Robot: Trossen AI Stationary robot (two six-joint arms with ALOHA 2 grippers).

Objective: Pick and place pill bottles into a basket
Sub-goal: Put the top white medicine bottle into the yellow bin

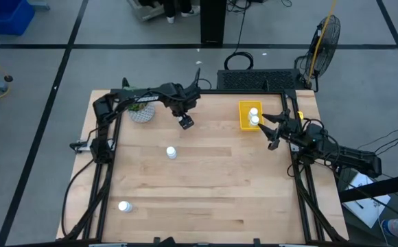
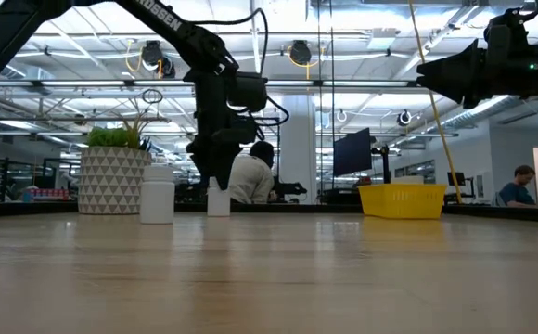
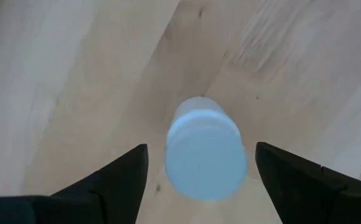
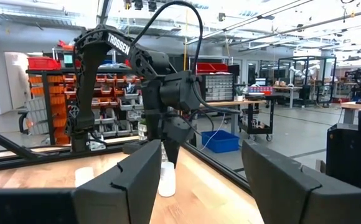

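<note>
My left gripper (image 1: 186,122) is open and points down at the table's far middle. Its two fingers stand on either side of an upright white pill bottle (image 3: 205,155) without touching it. The bottle stands on its base under the gripper in the low view (image 2: 218,199). Two more bottles stand on the table, one at the middle left (image 1: 171,152) and one at the near left (image 1: 124,206). The yellow basket (image 1: 244,116) at the far right holds two bottles (image 1: 254,115). My right gripper (image 1: 271,130) is open and empty, raised just beside the basket.
A white patterned pot with a green plant (image 1: 142,110) stands at the far left, close to the left arm. Black frame rails run along the table's left and right edges. People sit in the room beyond the table's far edge (image 2: 250,176).
</note>
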